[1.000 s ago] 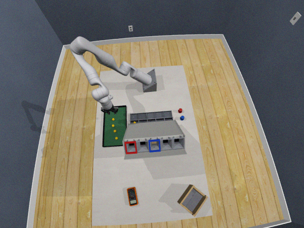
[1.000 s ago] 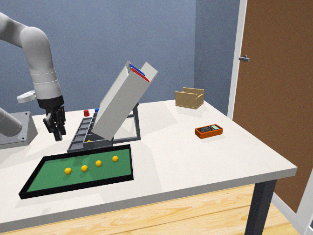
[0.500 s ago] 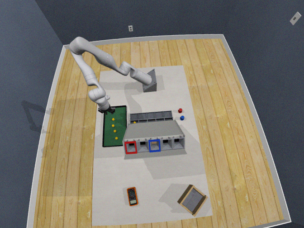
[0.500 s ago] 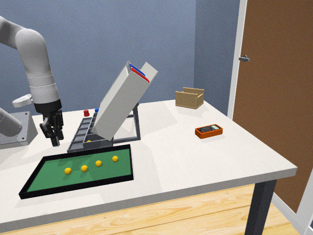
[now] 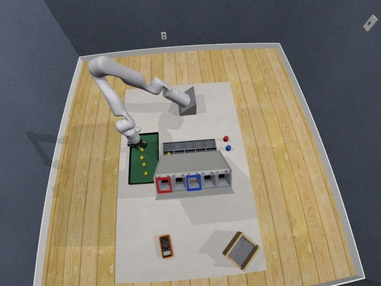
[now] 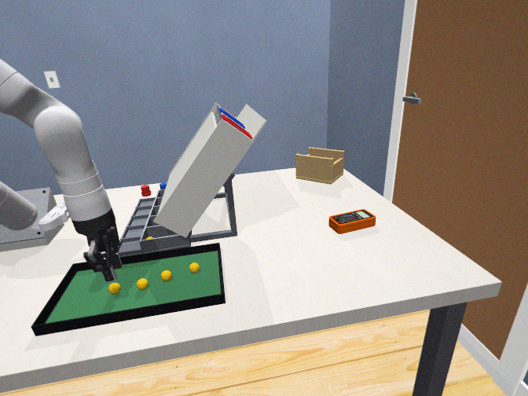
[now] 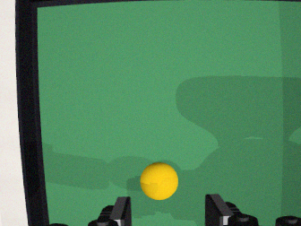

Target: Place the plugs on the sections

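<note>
1. Robot gripper [image 5: 142, 146] [image 6: 114, 270] [image 7: 167, 199] points down over the green tray [image 5: 130, 165] [image 6: 221, 276] [image 7: 27, 112], fingers partly open, nothing btwn them.
2. Nearest yellow marble [image 5: 142, 150] [image 6: 114, 287] [image 7: 159, 181] sits on the green, just below fingertip ht.; three other marbles [image 5: 144, 164] [image 6: 166, 275] run in a rough line along the tray.
3. Red plug [image 5: 225, 138] [image 6: 145, 190] & blue plug [image 5: 228, 147] [image 6: 163, 185] stand on the table [image 5: 184, 215] [image 6: 298, 264], near the far end of the gray sectioned bin [image 5: 178, 146] [image 6: 166, 243]; neither's on a section front.
4. One more marble [image 5: 168, 153] [image 6: 150, 237] is in the bin's end section nearest the tray.
5. Slanted gray cover [image 5: 192, 163] [image 6: 204, 174] hides the pipes. Five funnels up top: red-banded funnel [image 5: 158, 185] [image 6: 236, 126] at tray end, blue-banded funnel [image 5: 187, 183] [image 6: 232, 118] in the middle.
6. Also on table, well apart: orange multimeter [image 5: 166, 246] [image 6: 352, 221], wooden box [image 5: 232, 243] [image 6: 315, 168].

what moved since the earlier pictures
The black two-finger gripper came down over the green tray with black rim, toward its nearest yellow marble. Nothing was grasped or released. The four tray marbles, the small red plug and blue plug stayed put.
</note>
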{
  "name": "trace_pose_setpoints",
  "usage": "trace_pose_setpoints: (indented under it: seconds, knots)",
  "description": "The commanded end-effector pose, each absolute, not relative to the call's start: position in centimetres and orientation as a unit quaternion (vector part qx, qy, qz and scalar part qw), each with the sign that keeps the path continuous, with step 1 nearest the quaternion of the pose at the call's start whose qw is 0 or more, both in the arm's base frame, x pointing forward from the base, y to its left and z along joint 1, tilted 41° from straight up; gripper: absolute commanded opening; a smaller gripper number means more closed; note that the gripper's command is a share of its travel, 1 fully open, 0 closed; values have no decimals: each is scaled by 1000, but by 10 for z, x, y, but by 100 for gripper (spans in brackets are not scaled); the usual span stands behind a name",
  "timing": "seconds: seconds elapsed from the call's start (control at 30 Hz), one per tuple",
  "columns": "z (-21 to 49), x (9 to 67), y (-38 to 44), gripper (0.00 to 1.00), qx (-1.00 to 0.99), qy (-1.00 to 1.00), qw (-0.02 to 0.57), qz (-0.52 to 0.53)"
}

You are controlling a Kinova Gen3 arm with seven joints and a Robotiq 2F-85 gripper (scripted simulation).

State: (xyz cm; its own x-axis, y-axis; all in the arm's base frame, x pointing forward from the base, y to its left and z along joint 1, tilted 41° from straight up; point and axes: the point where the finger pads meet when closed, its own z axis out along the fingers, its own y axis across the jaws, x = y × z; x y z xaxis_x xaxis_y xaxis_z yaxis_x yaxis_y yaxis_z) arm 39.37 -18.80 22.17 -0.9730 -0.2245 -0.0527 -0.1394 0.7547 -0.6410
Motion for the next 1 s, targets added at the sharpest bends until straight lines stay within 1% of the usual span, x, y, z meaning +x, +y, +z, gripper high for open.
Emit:
trace_pose_setpoints:
  seconds: [0.0, 0.07, 0.1, 0.97]
  knots:
    - [209, 394, -204, 50, -96, 933, 50, -344]
    - [209, 394, -204, 50, -96, 933, 50, -344]
    - [209, 394, -204, 50, -97, 934, 62, -337]
    - [209, 393, -204, 50, -95, 935, 61, -337]
